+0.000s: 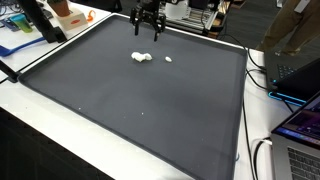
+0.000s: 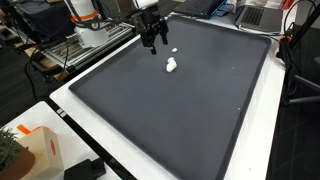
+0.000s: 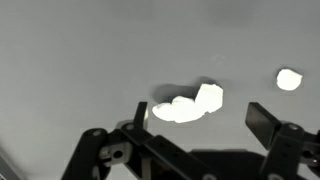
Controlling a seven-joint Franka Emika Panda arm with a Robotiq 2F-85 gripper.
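the end effector (image 1: 148, 35) hangs at the top centre of the frame in both exterior views, its fingers spread wide and pinching nothing. just below it on the dark mat (image 1: 130, 110) lies a white crumpled lump (image 1: 141, 57) (cloth or paper, too small to tell), clear of the fingers. in the wrist view the lump sits mid-frame, just above the gap between the fingertips. a smaller white scrap (image 1: 168, 59) lies near it to the right, apart from it. the mat covers a white surface (image 1: 30, 100). an orange-and-white box (image 2: 40, 150) stands at the lower left, contents hidden.
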